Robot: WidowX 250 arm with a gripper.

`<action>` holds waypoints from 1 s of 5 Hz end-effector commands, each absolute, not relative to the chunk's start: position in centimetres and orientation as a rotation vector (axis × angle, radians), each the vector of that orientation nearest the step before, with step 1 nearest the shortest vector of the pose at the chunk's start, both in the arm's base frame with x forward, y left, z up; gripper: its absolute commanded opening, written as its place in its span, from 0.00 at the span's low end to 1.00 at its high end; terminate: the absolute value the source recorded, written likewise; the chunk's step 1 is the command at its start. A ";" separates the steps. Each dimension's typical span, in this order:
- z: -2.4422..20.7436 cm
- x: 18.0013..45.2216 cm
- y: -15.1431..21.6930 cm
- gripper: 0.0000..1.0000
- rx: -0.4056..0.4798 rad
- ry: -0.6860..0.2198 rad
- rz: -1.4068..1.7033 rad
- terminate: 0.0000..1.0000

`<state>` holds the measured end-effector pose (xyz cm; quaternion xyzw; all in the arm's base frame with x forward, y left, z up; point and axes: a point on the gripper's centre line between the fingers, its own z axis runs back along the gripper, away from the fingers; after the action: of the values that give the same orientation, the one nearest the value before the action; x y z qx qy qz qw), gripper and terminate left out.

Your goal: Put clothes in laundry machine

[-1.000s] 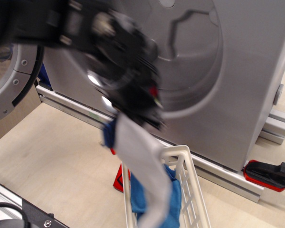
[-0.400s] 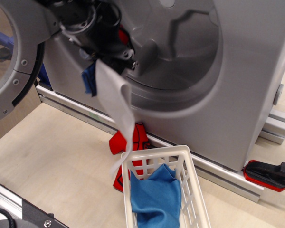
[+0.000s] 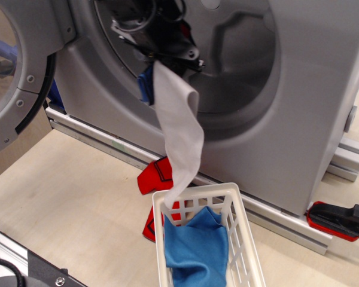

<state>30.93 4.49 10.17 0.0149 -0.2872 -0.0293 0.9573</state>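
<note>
Clothes are spread over three places at this moment. Nearest the camera, a blue cloth lies in the white slotted basket on the tabletop. Just behind the basket, a red cloth with black lines lies on the tabletop against the foot of the laundry machine; a second red piece shows beside the basket's left wall.

Above these, a long pale grey-white cloth hangs from the gripper, with a small blue piece bunched next to it at the grasp. The gripper is clenched on the top of the pale cloth, at the left part of the drum opening. The cloth's lower tip hangs down to the basket's far-left corner. The round door stands swung open to the left.

Procedure for the step in hand:
1. Carry the gripper deeper into the drum before releasing; most of the cloth hangs outside and below the opening's lip.
2. Lift or advance enough that the trailing tail clears the lip, otherwise the cloth will likely slide back out.
3. Watch that the tail does not snag the basket.
4. Release only once the bulk of the cloth is judged to be inside.
</note>
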 end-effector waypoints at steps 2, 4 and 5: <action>9.9 36.6 4.5 0.00 0.109 -0.683 -0.014 0.00; 10.3 39.8 3.9 0.00 0.112 -0.698 0.020 0.00; 9.6 40.7 3.7 0.00 0.110 -0.689 0.027 0.00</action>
<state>39.76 3.05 7.29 0.0502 -0.2994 0.0078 0.9528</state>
